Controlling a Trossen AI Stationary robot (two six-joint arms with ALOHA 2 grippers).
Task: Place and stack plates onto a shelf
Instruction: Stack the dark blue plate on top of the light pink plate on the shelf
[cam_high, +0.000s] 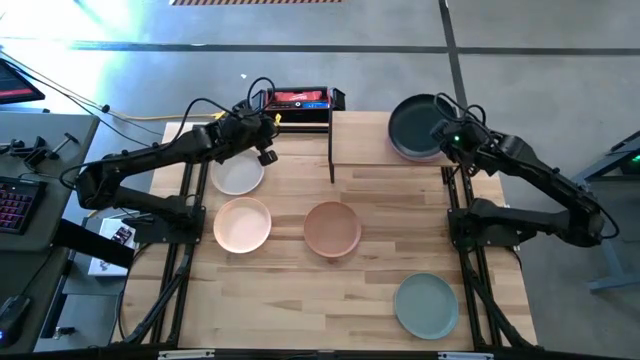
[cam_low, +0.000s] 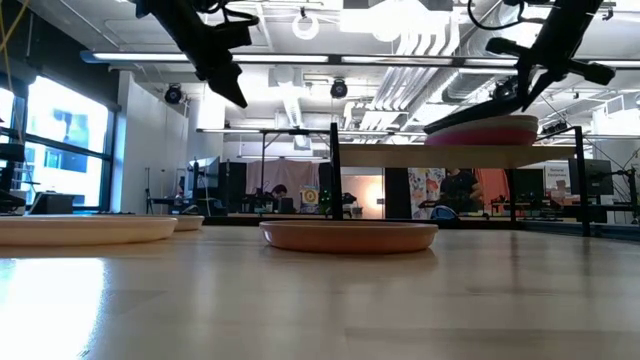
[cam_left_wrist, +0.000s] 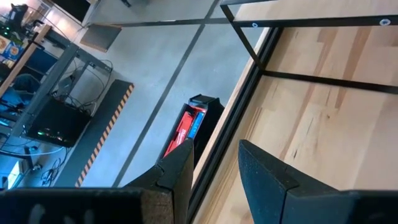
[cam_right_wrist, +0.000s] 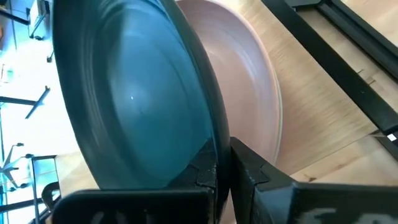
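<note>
My right gripper (cam_high: 447, 136) is shut on the dark slate plate (cam_high: 415, 126) over the light-wood shelf (cam_high: 365, 140) at the table's far right. In the low view that plate (cam_low: 478, 115) tilts above a pink plate (cam_low: 485, 135) lying on the shelf (cam_low: 400, 155). My left gripper (cam_high: 266, 138) hovers open and holds nothing, above the far rim of the cream plate (cam_high: 238, 174). Flat on the table lie a peach plate (cam_high: 242, 224), a tan plate (cam_high: 332, 229) and a sage plate (cam_high: 426, 305). My right gripper pinches the slate plate's rim (cam_right_wrist: 210, 149) on the plate's right side, one finger on the upper face and one under it. The fingers come from the table's right, slanting down. The plate is tilted: the held side is raised and the opposite edge (cam_low: 432, 128) is down at the pink plate.
A black post (cam_high: 331, 150) stands at the shelf's left edge. A red and black box (cam_high: 298, 100) sits past the table's far edge, beside the left gripper. Bare tabletop lies along the near edge and between the tan and sage plates.
</note>
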